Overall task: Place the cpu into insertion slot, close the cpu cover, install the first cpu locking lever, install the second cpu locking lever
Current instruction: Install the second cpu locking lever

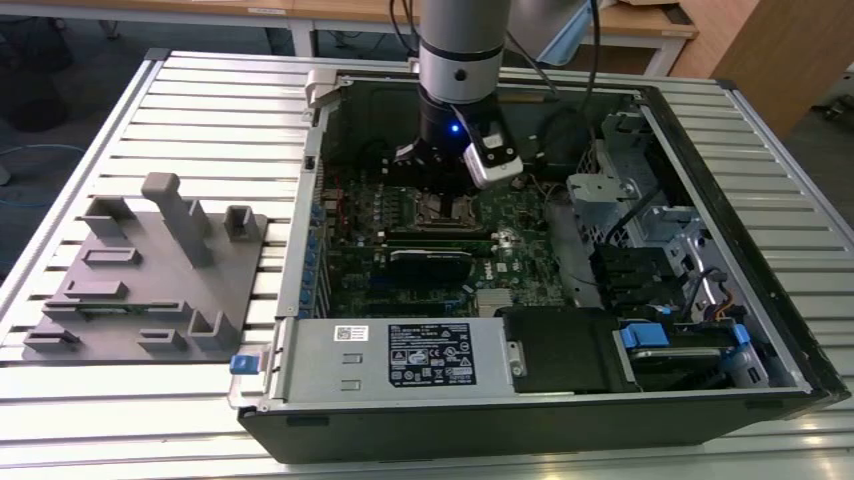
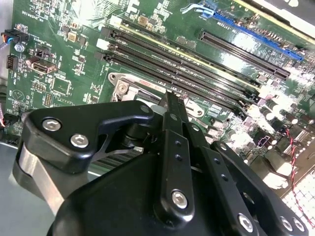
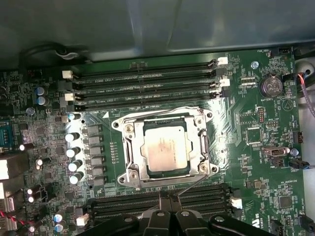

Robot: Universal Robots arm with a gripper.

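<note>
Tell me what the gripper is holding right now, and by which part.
Cannot be told. In the first wrist view the gripper is beside the insertion slot, where the cpu already sits under the cpu cover. A thin lever ends near its tips.

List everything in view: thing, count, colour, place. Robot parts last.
computer case: one, black, lying open on the slatted table.
slatted table: one, silver-grey, under everything.
fixture block: one, grey, on the table at the exterior view's left of the case.
circuit board: one, green, inside the case.
cpu: one, dull silver, seated in the insertion slot.
insertion slot: one, silvery rim, mid-board in the first wrist view.
cpu cover: one, silvery frame, lying down around the cpu.
long slots: several, black, on both sides of the insertion slot.
power supply: one, silver with a label, at the case's near edge.
arm: one, silver and black, above the board.
gripper: one, black, beside the insertion slot.
</note>
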